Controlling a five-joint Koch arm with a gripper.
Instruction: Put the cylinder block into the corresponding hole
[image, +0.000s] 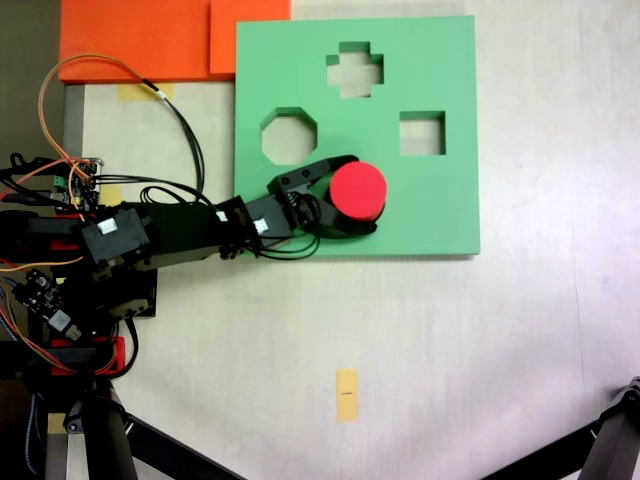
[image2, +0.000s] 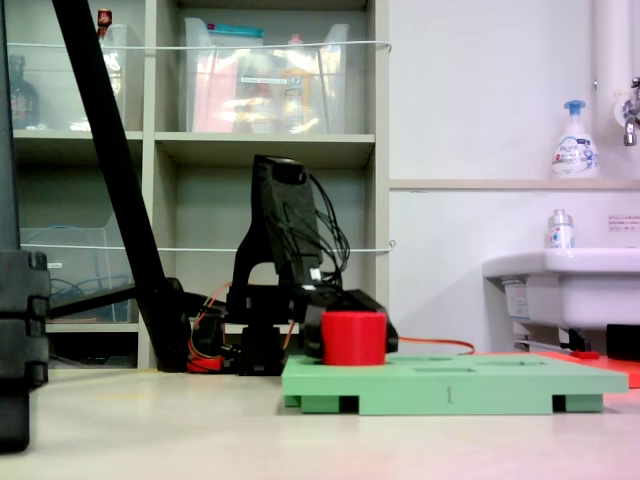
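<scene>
The short bright red foam cylinder block (image: 358, 189) stands on the square green foam board (image: 440, 215), clasped by the black gripper (image: 356, 195). The round hole is probably beneath it; seating looks incomplete, and release remains.

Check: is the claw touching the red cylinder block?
Touching. In a fixed view from above, the claw closes around the cylinder block, one finger against its upper edge and one against its lower edge, no gap visible.
</scene>
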